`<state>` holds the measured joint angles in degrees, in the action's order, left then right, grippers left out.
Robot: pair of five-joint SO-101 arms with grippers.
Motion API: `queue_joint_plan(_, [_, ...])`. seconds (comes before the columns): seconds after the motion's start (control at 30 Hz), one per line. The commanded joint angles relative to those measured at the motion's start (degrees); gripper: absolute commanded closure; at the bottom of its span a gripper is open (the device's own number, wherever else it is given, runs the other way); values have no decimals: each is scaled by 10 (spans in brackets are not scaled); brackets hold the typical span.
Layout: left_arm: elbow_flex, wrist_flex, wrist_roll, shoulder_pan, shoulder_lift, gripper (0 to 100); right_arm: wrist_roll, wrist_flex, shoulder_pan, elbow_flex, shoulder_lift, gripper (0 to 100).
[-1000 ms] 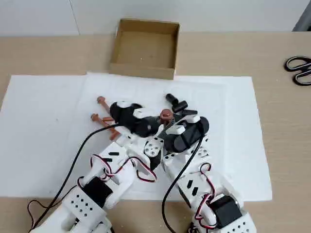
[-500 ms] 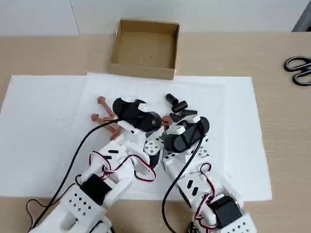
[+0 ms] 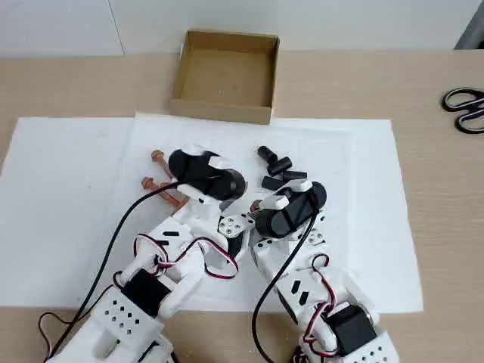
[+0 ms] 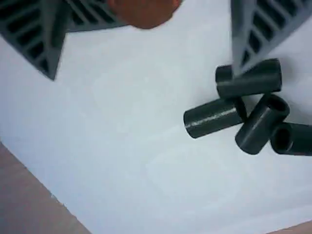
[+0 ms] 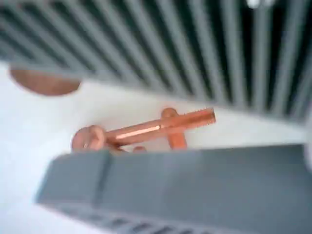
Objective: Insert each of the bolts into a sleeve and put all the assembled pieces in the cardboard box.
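My left gripper [image 3: 240, 187] hangs open over the white paper, just left of several dark sleeves [image 3: 277, 164]. The sleeves [image 4: 243, 114] lie in a loose cluster past its fingertips [image 4: 48, 63]. A blurred copper bolt head [image 4: 142, 9] sits close by one of those fingers, and nothing is gripped. My right gripper [image 3: 261, 204] is next to the left one, pointing towards it. Loose copper bolts [image 3: 162, 175] lie left of the left gripper, and two of them [image 5: 146, 129] lie crossed in the right wrist view. The cardboard box [image 3: 183, 76] stands open at the back.
The white paper [image 3: 68, 212] covers most of the tan table. Black scissors [image 3: 464, 107] lie at the far right edge. Both arms' bodies and cables take up the near middle.
My left gripper has drawn back to the left, away from the right gripper. The bolt head that stood between them is now only partly in sight from above. The right arm has kept still.
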<state>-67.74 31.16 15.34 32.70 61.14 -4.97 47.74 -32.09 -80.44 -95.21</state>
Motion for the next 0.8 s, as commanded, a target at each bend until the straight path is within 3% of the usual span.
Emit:
queue_joint_plan(0.0, [45, 66, -5, -16, 6, 778, -4, -1, 1, 38, -10, 995])
queue_joint_plan(0.2, [117, 164, -5, -61, 6, 778, -4, -1, 1, 38, -10, 995])
queue_joint_plan(0.4, [160, 176, -5, -113, 6, 778, -4, -1, 2, 36, -10, 995])
queue_joint_plan(0.57, [163, 207, -8, -243, 7, 778, -2, -5, 7, 29, -7, 995])
queue_joint_plan(0.77, [160, 287, -40, -388, 7, 778, 3, -5, 88, 69, 18, 995])
